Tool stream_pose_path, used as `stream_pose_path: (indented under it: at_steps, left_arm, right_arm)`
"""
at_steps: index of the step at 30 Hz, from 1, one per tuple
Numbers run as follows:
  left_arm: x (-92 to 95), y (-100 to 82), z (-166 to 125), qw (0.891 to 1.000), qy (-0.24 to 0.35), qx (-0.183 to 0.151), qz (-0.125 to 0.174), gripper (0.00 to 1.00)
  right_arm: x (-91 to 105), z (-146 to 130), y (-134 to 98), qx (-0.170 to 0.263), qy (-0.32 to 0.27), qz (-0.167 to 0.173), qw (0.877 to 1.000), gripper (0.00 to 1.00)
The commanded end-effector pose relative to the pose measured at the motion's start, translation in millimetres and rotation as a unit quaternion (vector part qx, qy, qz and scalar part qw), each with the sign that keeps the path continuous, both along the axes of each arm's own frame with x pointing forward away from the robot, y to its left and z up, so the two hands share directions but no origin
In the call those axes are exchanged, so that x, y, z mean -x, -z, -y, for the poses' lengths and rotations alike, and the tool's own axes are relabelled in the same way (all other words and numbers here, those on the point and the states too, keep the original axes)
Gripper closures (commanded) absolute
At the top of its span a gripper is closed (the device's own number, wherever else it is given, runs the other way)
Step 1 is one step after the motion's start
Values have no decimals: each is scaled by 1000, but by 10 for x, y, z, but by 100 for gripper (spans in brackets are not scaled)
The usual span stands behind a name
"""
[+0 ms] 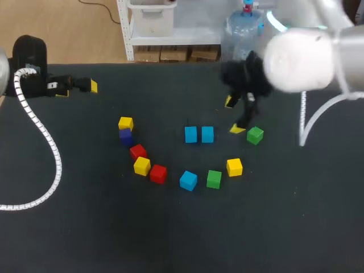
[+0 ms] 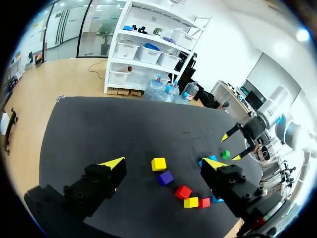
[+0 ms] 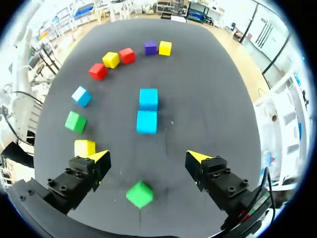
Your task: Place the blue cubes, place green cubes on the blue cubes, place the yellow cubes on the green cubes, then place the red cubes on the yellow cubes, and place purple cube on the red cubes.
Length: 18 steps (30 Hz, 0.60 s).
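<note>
You're looking at a black table (image 1: 170,239). I'm centring the dial on the two blue cubes (image 1: 190,134), head view. Those two are sitting side by side, touching or nearly so.

A green cube (image 1: 255,135) is lying at 3 o'clock, near them. The rest are curving round in an arc:
- A yellow cube (image 1: 125,123) and the purple cube (image 1: 125,136) are sitting just beside each other at 9.
- A red cube (image 1: 137,151) and a second yellow (image 1: 141,165) are sitting around 8.
- A second red (image 1: 158,173) is sitting at 7.
- A third blue cube (image 1: 188,180) is sitting at 6.
- A second green (image 1: 214,179) is sitting at 5.
- A third yellow (image 1: 234,167) is sitting between 4 and 5.

Every cube is resting directly on the table.

The right gripper (image 1: 233,115) is hanging at 2 o'clock with its jaws standing wide apart. In its wrist view the first green cube is lying under the gripper between the spread fingers, touching neither.

The left gripper (image 1: 78,89) is sitting well apart from the cubes, between 9 and 10 o'clock by the table's edge. Its jaws are also spread and are holding nothing.

A white coiled cable (image 1: 54,165) is trailing over the table out past 9.
</note>
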<state>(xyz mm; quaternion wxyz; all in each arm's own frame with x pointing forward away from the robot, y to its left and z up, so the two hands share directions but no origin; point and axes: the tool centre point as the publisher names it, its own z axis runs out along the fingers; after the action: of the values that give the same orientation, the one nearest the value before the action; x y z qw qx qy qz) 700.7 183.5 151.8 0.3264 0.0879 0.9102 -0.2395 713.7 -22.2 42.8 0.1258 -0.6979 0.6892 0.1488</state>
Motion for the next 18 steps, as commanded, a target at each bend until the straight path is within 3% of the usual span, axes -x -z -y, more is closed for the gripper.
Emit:
stream_pose_path:
  at_steps: [1,11,18]
  left_arm:
    - [-1,13,-12,1000,2,3,2,0]
    - [-1,13,-12,1000,2,3,2,0]
    - [-1,13,-12,1000,2,3,2,0]
  right_arm:
    - [-12,325,-120,-49,-3,-15,999,0]
    - [137,740,-385,-59,-2,11,998,0]
    - [160,933,-365,-77,-25,23,996,0]
